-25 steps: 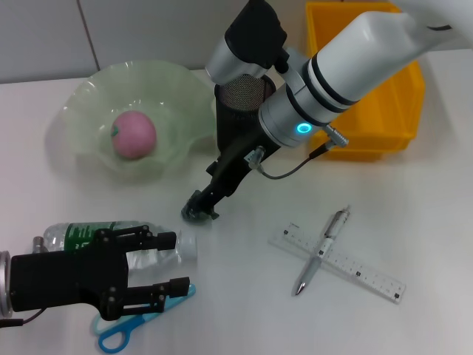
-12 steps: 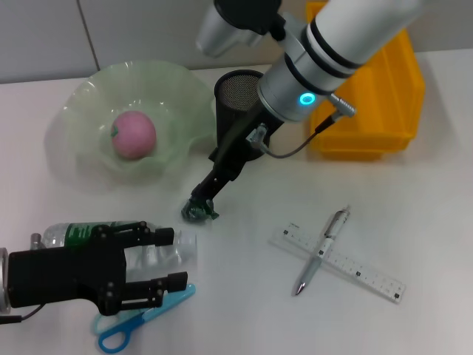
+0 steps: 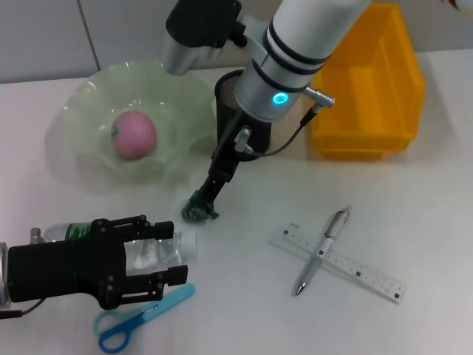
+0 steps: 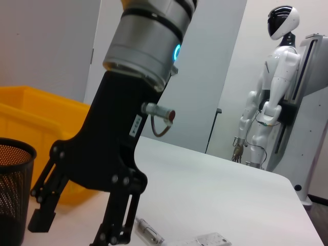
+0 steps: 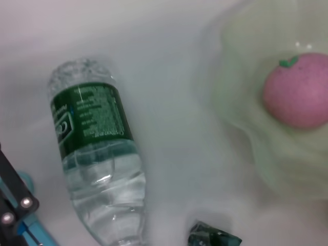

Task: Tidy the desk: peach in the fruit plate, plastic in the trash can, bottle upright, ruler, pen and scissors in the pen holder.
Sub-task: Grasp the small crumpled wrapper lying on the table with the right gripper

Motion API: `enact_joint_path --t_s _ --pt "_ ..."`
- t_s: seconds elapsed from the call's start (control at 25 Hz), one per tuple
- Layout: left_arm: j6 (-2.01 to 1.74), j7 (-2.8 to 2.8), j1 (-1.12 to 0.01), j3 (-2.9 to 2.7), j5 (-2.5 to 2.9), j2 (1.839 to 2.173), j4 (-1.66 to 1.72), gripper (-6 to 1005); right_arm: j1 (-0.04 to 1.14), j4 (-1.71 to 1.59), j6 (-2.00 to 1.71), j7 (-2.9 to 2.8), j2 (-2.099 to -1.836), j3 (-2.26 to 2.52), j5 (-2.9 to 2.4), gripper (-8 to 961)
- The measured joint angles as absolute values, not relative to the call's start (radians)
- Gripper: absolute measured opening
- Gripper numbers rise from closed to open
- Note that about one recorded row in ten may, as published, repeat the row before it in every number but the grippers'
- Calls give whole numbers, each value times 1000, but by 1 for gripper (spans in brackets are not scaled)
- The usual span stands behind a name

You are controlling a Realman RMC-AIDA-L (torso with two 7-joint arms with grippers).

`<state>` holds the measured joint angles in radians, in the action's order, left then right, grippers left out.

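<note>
A pink peach (image 3: 134,134) lies in the pale green fruit plate (image 3: 81,103). The clear bottle (image 3: 151,251) lies on its side below my open left gripper (image 3: 170,257), with blue scissors (image 3: 133,324) just in front of it. My right gripper (image 3: 208,194) points down right above a dark green plastic scrap (image 3: 199,212); the left wrist view shows its fingers (image 4: 43,207) spread apart. A pen (image 3: 323,250) lies crossed over a clear ruler (image 3: 355,271) at the right. The black mesh pen holder (image 3: 230,89) is partly hidden behind my right arm. In the right wrist view are the bottle (image 5: 97,159), the peach (image 5: 300,89) and the plastic (image 5: 212,238).
A yellow bin (image 3: 369,89) stands at the back right, beside the pen holder. My right forearm reaches across the back of the table above the plate's right rim. Bare white table lies between the plastic scrap and the ruler.
My right arm has swung left and its gripper has risen slightly above the plastic scrap. The left gripper has shifted slightly away from the scissors, its fingers now above the bottle.
</note>
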<state>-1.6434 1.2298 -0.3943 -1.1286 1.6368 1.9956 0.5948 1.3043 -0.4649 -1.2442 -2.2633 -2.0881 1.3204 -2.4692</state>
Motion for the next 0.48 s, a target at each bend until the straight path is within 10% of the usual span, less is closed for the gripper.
enact_joint_path --t_s 0.48 --pt "-1640 1230 -407 -1129 1637 1994 591 727 1264 -447 -1185 -2238 -2092 1329 -2433 785"
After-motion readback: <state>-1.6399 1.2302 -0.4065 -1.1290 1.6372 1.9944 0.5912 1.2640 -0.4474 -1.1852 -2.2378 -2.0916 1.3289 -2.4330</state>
